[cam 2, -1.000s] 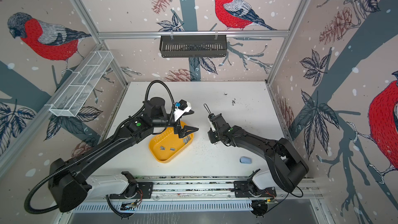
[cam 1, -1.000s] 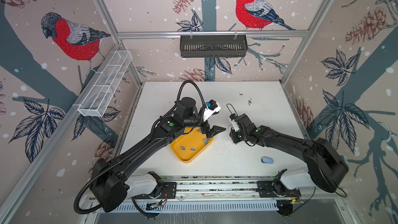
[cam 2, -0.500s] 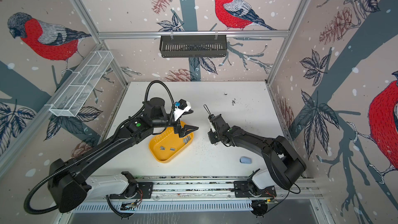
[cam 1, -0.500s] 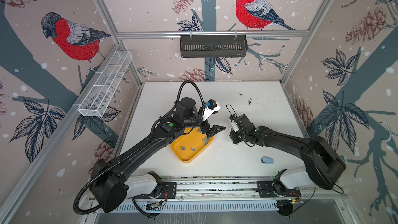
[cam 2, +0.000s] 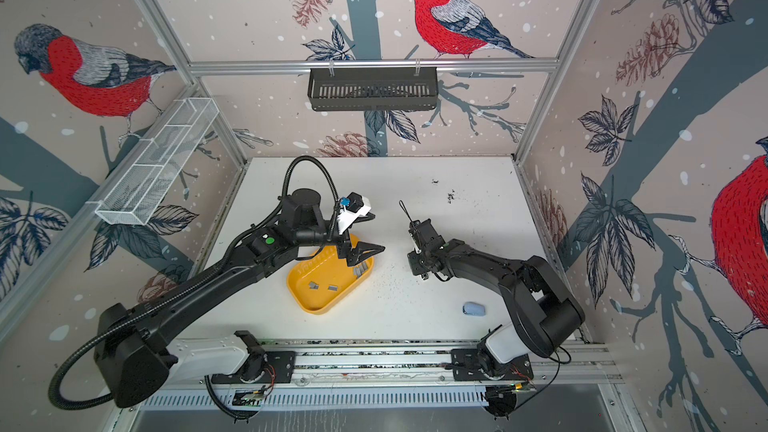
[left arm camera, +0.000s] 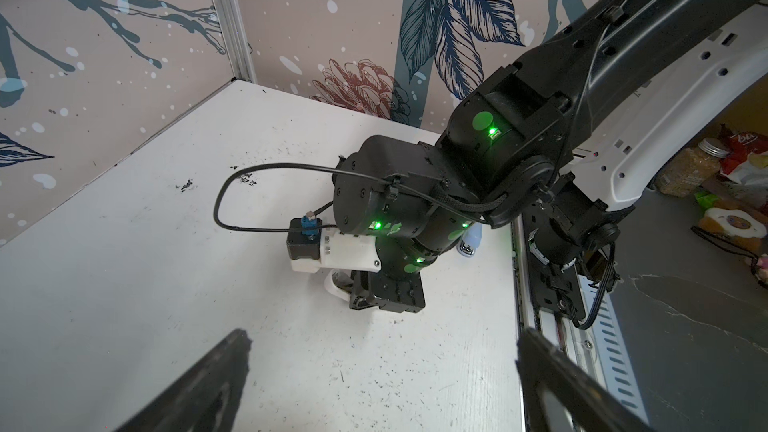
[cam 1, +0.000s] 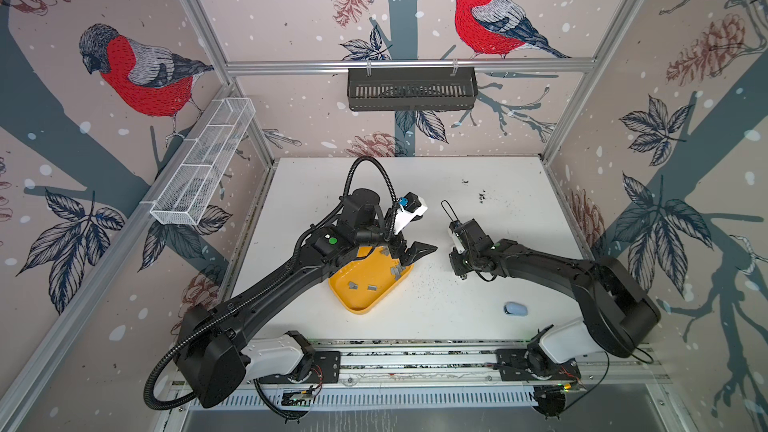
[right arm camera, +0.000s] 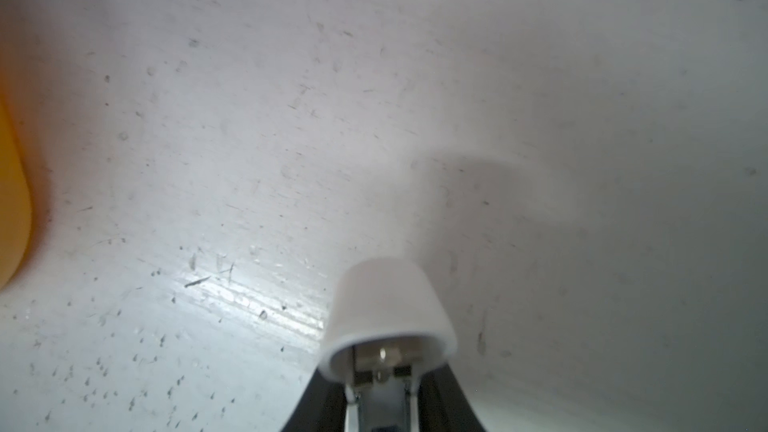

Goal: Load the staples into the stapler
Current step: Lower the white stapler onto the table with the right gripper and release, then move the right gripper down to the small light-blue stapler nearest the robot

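Observation:
Several grey staples point(cam 1: 353, 285) point(cam 2: 313, 284) lie in a yellow tray point(cam 1: 357, 305) point(cam 2: 316, 305) at the middle of the white table. My left gripper point(cam 1: 409, 253) point(cam 2: 359, 253) point(left arm camera: 382, 342) hangs open over the tray's far right corner with nothing between its fingers. To the right of the tray, my right gripper point(cam 1: 459, 265) point(cam 2: 417, 263) point(right arm camera: 384, 384) points down close to the table. It is shut on a white stapler point(right arm camera: 386, 305) point(left arm camera: 337, 283), whose rounded end shows a metal channel inside. The tray's edge point(right arm camera: 12, 201) shows in the right wrist view.
A small pale blue object point(cam 1: 515, 308) point(cam 2: 473, 308) lies near the front right. A black basket point(cam 1: 411, 89) hangs on the back wall and a white wire basket point(cam 1: 203, 164) on the left wall. Dark specks point(cam 1: 482, 196) dot the table.
The right arm has shifted slightly, with its gripper still low beside the tray. The left arm has not moved.

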Motion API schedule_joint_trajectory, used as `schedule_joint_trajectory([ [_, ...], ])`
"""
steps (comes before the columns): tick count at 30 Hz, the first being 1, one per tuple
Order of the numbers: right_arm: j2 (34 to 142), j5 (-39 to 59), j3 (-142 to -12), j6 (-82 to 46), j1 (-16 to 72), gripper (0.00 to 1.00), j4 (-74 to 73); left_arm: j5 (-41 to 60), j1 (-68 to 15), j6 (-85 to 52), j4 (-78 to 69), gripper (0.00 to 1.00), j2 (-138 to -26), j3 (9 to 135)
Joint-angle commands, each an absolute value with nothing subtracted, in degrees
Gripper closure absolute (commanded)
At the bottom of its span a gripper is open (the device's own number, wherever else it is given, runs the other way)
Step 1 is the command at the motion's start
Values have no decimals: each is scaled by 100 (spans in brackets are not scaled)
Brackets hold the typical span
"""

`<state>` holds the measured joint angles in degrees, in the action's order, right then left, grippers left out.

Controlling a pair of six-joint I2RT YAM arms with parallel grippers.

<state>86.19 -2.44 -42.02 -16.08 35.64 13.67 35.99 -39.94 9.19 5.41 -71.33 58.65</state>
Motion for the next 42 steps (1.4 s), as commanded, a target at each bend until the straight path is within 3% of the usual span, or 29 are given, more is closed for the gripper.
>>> schedule_joint_trajectory([
  [1, 8663, -456, -4245, -1567, 3583, 71, 1514, 3664, -4003, 958, 447, 1, -7156, 5915],
  [6, 8709, -543, -4272, -1572, 3591, 67, 1548, 3664, -4017, 958, 457, 1, -7171, 5923],
  [14, 8401, -519, -4226, -1696, 3608, 51, 1540, 3660, -4025, 958, 458, 1, -7185, 5921],
  [23, 7008, -504, -3575, -2740, 3647, 37, 1402, 3685, -4043, 958, 466, 1, -7185, 5936],
  [33, 5581, -1866, -2953, -5072, 3344, 0, 2265, 3687, -4131, 932, 436, 1, -7167, 5923],
  [42, 5754, -2350, -3224, -6251, 2197, 0, 3643, 3764, -4261, 932, 509, 1, -7128, 5977],
])
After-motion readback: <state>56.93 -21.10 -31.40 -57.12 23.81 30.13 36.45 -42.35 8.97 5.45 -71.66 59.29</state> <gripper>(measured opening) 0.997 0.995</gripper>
